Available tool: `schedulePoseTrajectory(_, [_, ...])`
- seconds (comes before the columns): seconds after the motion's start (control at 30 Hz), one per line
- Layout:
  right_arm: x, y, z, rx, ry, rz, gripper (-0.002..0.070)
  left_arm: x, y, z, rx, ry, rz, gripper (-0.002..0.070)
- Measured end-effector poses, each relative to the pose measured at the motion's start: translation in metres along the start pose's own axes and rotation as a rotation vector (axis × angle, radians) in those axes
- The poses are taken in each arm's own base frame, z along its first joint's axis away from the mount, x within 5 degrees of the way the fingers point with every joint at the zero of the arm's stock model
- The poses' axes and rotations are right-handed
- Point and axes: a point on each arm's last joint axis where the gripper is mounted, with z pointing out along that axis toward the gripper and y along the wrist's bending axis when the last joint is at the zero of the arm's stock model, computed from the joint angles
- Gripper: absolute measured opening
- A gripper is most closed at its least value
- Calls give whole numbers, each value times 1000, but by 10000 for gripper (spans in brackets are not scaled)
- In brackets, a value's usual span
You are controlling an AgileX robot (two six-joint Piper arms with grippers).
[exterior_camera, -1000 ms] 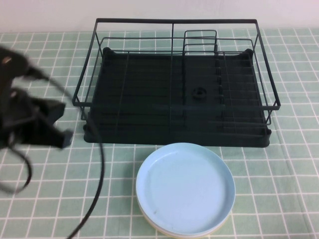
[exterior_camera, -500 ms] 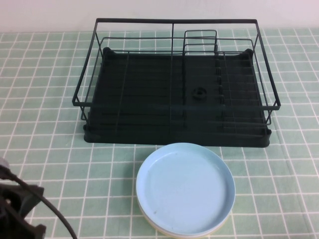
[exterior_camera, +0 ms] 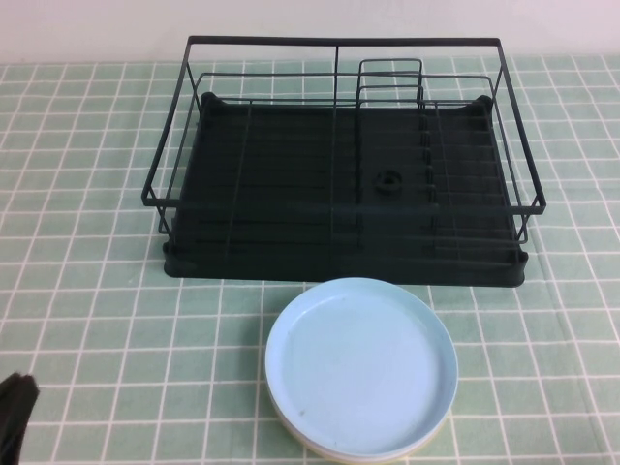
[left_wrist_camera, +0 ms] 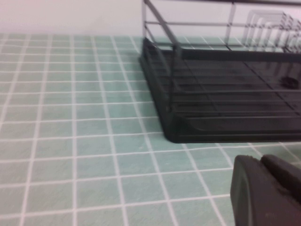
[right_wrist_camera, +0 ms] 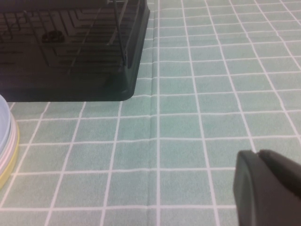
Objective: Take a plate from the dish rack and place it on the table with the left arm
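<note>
One sky-blue plate (exterior_camera: 360, 366) flat on desk (exterior_camera: 87, 252), atop stacked plates, just before dish rack (exterior_camera: 339, 165); rack bare of plates. Placing step judged done. Left hand (left_wrist_camera: 265, 193) low near desk's near-left edge, pressed together, empty. Right hand (right_wrist_camera: 268, 188) parked low, likewise pressed together. Next: nothing but parking.

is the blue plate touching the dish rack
It looks so. The high view shows no strip of green table between the blue plate and the dish rack front edge.

surface: the table (exterior_camera: 87, 194), pale green grid cloth
upper centre: the dish rack (exterior_camera: 339, 165)
lower centre: the plate (exterior_camera: 360, 366), topping a stack
</note>
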Motion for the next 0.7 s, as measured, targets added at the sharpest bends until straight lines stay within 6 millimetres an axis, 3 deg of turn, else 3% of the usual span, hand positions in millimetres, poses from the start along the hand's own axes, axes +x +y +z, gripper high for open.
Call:
schedulePoseTrajectory(0.07, [0, 0, 0, 0, 0, 0, -18, 18, 2, -4, -34, -40, -31, -3])
schedulePoseTrajectory(0.1, [0, 0, 0, 0, 0, 0, -18, 31, 9, -15, -171, -41, -75, -3])
schedulePoseTrajectory(0.23, [0, 0, 0, 0, 0, 0, -18, 42, 12, -17, -241, 71, -78, -3])
schedulePoseTrajectory(0.7, [0, 0, 0, -1, 0, 2, -18, 44, 12, -17, -246, 103, -4, -3])
